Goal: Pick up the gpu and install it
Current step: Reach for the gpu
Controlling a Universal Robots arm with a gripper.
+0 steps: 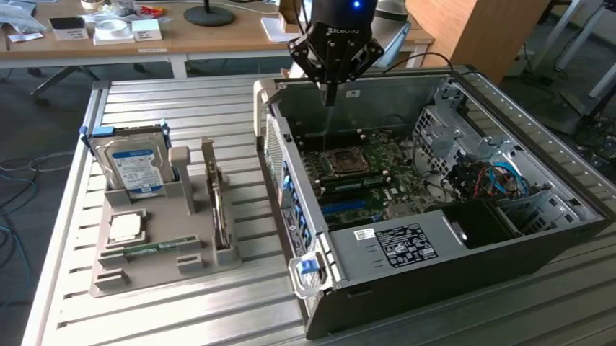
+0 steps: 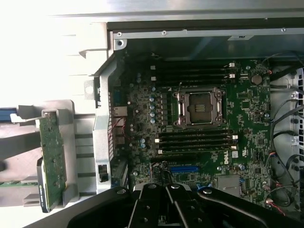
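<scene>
Status: pick not started, and I'm parked over the wrong thing.

Gripper (image 1: 330,95) hangs above the open pc case (image 1: 539,238), at its 12 o'clock edge in the exterior view. It points down at the motherboard (image 2: 247,109). Claw looks closed, tips together, nothing in it.

The gpu (image 2: 51,156) is outside the case, standing on edge in a slot of the grey holder (image 1: 154,270) on the slatted table (image 1: 192,101). In the exterior view the holder sits at 9 o'clock from the case, and the card is at roughly 7 o'clock from the gripper, well apart from it. The hard drive (image 1: 135,166) stands in the same holder at about 10 o'clock from the card. That's the blue-labelled one, not my target.

My read is that this is the approach phase of step one, with zero progress on the install.

What the grab calls for, as I judge it:
- open the jaws before getting near the card
- line up with the card's long top edge, since it's thin and upright
- pinch the board itself; can't tell from here where the fan sits
- lift straight out so it doesn't bind in the slot

Blue slot (image 2: 184,168) on the board looks like the likely socket, and it's unobstructed from what I see.
</scene>
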